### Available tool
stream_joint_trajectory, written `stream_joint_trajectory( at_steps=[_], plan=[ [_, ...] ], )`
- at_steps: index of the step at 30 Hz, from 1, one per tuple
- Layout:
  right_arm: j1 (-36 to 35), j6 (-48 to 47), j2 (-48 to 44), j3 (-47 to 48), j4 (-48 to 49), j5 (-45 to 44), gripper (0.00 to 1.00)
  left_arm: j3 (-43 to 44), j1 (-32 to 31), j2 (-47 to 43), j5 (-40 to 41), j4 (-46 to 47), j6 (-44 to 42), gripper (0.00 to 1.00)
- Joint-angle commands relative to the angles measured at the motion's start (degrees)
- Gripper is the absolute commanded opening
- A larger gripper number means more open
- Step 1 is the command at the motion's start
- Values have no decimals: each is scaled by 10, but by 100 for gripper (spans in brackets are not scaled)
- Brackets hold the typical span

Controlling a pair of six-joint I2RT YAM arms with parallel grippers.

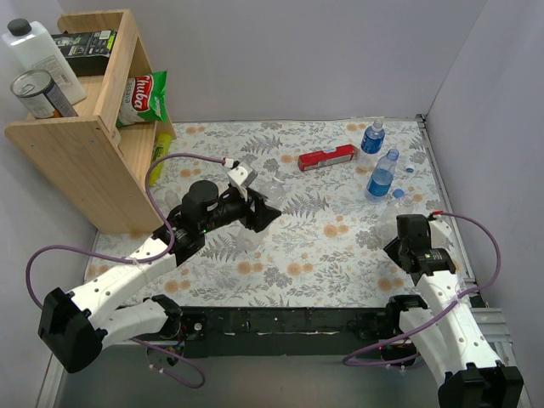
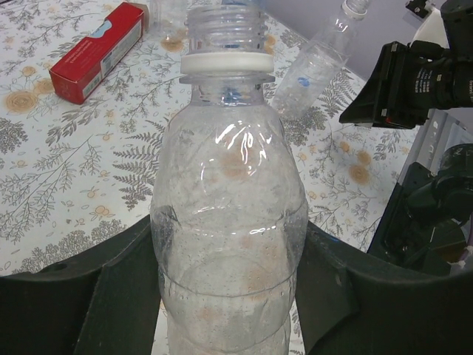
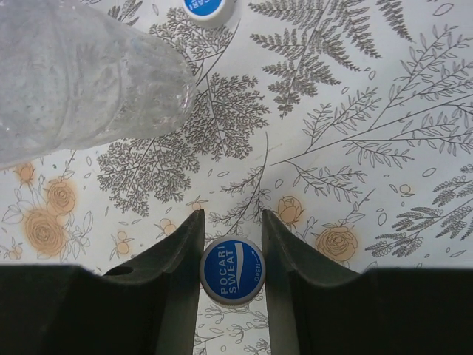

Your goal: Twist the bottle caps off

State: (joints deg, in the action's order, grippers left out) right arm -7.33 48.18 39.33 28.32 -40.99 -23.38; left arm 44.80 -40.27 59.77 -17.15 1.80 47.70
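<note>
Two arms on this one. The left gripper [image 2: 229,244] is open about as wide as a bottle and clamped on a clear bottle [image 2: 229,170] near the middle of the table. It's thin, crinkly plastic, and the threaded neck is bare, with only a white collar ring under it.

The right gripper [image 3: 232,216] is down at the right side, its fingers only a cap's width apart. A loose cap [image 3: 232,271] is held above the cloth between them, and both fingers seem to touch it. It's round and flat, with a blue top, white lettering and a pale rim.

The table has a matte cloth [image 1: 323,246] printed with grey ferns and orange flowers. Plain pale walls stand on three sides, and there's a wooden shelf [image 1: 76,144] at the far left.

I count four bottles:
- the held one
- a lying bottle [image 2: 310,70], clear, with its cap off
- two upright bottles with blue labels at the far right [image 1: 372,136] [image 1: 382,177], capped as far as I can tell

There are two loose caps, counting the second cap [image 3: 207,6] a bit farther out, and one glossy red box [image 1: 327,158].
</note>
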Motion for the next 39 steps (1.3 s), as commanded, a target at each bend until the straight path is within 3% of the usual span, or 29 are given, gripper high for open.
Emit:
stream_joint_trajectory(
  at_steps=[1, 5, 20, 26, 35, 37, 39],
  plan=[
    [7, 54, -6, -14, -14, -75, 1, 12, -5, -22, 15, 0, -12, 35],
    [33, 42, 14, -33, 11, -121, 1, 11, -6, -24, 15, 2, -11, 35],
    [145, -23, 85, -48, 134, -116, 3, 9, -7, -28, 12, 4, -11, 35],
    [151, -28, 88, -54, 149, -110, 16, 10, -7, -29, 11, 4, -11, 36],
    [152, -43, 91, -55, 159, -95, 47, 10, -7, -32, 8, 4, -11, 36],
    [152, -43, 91, -54, 159, -92, 59, 11, -7, -32, 7, 3, -11, 36],
    [153, -43, 91, -54, 159, -93, 62, 12, -7, -31, 7, 2, -11, 36]
  ],
)
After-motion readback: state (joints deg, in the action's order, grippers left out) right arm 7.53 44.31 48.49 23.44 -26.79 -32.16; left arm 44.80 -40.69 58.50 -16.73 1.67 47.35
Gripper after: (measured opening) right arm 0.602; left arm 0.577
